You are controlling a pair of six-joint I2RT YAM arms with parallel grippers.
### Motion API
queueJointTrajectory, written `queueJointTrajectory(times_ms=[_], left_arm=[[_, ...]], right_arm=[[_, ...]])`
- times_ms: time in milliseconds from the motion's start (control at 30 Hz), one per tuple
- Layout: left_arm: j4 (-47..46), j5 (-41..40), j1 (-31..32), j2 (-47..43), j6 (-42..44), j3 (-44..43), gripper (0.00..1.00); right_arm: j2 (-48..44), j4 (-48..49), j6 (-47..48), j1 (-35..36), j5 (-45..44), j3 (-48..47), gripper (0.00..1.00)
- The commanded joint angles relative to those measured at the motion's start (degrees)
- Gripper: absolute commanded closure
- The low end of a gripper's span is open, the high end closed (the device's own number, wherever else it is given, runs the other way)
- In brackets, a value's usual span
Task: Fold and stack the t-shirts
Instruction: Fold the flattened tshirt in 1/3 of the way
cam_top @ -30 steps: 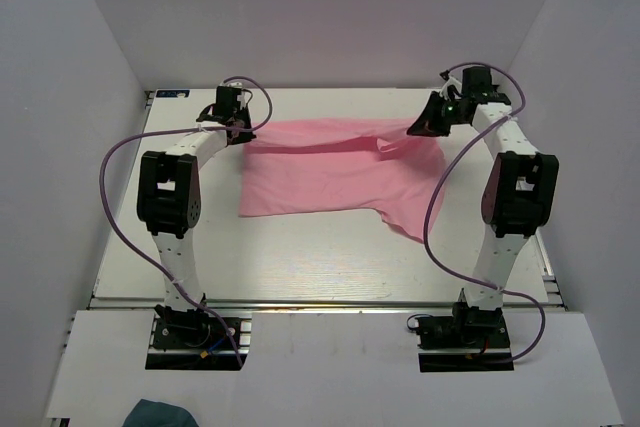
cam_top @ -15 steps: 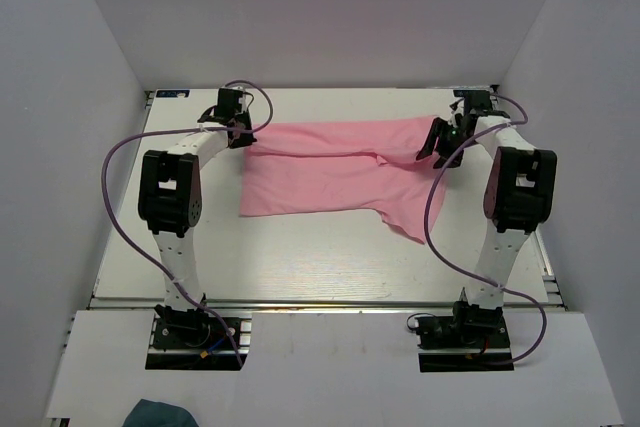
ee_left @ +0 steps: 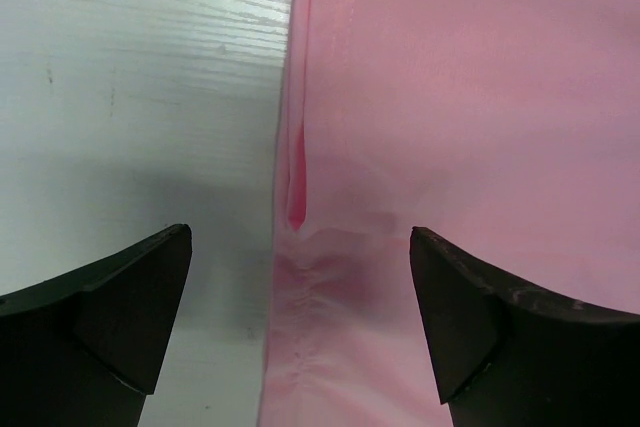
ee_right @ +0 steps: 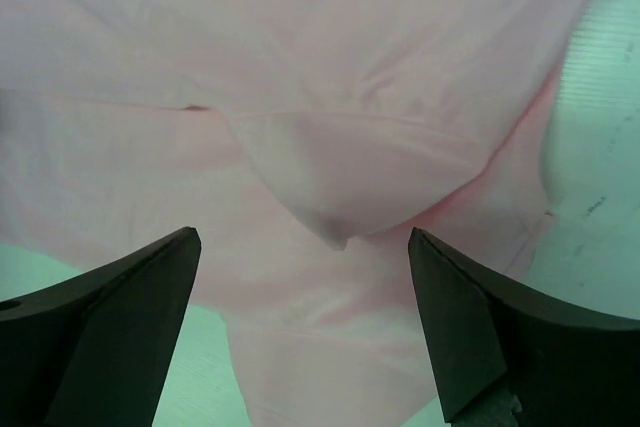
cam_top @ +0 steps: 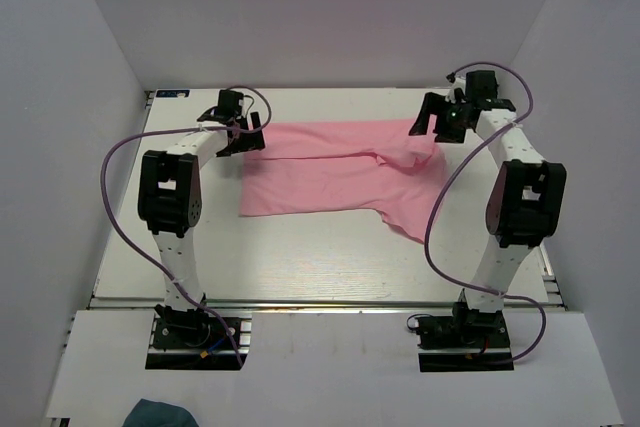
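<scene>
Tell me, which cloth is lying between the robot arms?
The pink t-shirt, spread on the table; the dark teal cloth sits apart at the picture's bottom edge.

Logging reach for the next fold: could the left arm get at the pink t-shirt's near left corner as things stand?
Probably yes. The left gripper is open at the far left edge of the t-shirt, and nothing lies on the way to that corner.

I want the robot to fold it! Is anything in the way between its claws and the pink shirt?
Nothing visible is in the way. The left gripper and the right gripper both hang open, the left just above and the right well above the pink t-shirt, which lies on the white table.
</scene>
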State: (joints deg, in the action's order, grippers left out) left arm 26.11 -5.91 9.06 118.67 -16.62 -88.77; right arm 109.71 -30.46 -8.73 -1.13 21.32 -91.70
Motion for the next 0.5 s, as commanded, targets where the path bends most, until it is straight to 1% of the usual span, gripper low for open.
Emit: queueJointTrajectory(times_ms=[0, 33, 67, 100, 167, 233, 300, 367, 433, 467], left_arm=[[1.6, -2.2, -0.4, -7.4, -0.4, -2.7, 0.00], [0.9, -2.2, 0.3, -7.4, 0.2, -2.7, 0.00], [0.2, -1.4, 0.8, -8.2, 0.2, -2.7, 0.00], [-0.4, -0.9, 0.8, -8.2, 0.8, -2.7, 0.00], [-0.4, 1.9, 0.8, -7.7, 1.3, -3.2, 0.00], [-1.0, 4.5, 0.8, -7.1, 1.3, -3.2, 0.00], [-1.0, 4.5, 0.8, -7.1, 1.3, -2.0, 0.00], [-1.6, 4.5, 0.8, -7.7, 1.3, -0.8, 0.00], [-1.6, 3.8, 0.8, -9.2, 1.3, 1.4, 0.00], [-2.1, 3.8, 0.8, -9.2, 1.3, 2.2, 0.00]], right_arm=[[-4.1, -1.0, 6.9, 3.4, 0.5, 0.7, 0.10], [-4.8, -0.7, 7.9, 5.3, 0.0, 1.6, 0.10], [-6.2, -0.9, 11.9, 6.0, -1.4, 3.4, 0.10], [-6.6, -0.7, 14.0, 8.4, -1.4, 4.0, 0.10], [-6.2, -1.1, 15.7, 10.2, -1.8, 4.3, 0.10], [-4.0, -0.9, 15.3, 13.0, -3.2, 3.4, 0.10], [0.5, -2.7, 15.3, 14.6, -5.5, -0.6, 0.10], [4.4, -3.3, 13.3, 15.7, -9.9, -2.2, 0.10], [5.8, -3.2, 12.1, 16.2, -10.9, -4.5, 0.10], [6.4, -2.9, 11.6, 16.9, -11.6, -5.1, 0.12]])
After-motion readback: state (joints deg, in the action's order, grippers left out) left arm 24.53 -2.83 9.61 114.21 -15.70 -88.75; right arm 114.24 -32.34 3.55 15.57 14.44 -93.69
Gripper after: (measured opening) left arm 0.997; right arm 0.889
